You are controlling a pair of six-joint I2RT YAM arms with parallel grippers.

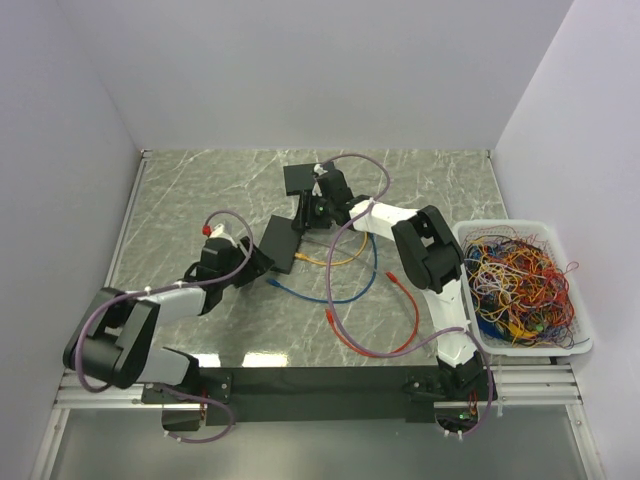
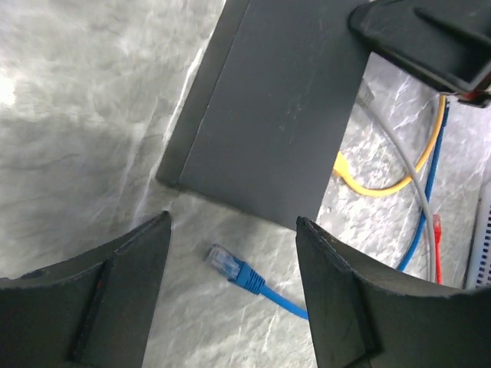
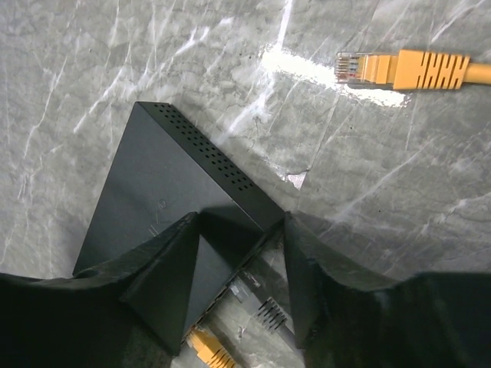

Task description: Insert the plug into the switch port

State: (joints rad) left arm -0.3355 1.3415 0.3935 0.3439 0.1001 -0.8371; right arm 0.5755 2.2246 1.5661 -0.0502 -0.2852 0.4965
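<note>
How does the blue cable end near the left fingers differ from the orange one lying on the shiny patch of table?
The blue plug has a smooth boot; the orange plug has a ribbed boot. The blue plug lies between the left fingers, near a black box; the orange plug lies apart from everything. Both have clear tips and lie loose on the table.

The left arm [image 1: 150, 320] reaches from its base at seven o'clock toward the middle, its claw [image 1: 258, 262] low over the tabletop with fingers [image 2: 130, 299] spread wide, nothing between them. The right arm [image 1: 430, 270] bends from five o'clock up toward twelve, its claw [image 1: 318, 205] angled down, fingers [image 3: 322, 284] parted and straddling a corner and closing.
</note>
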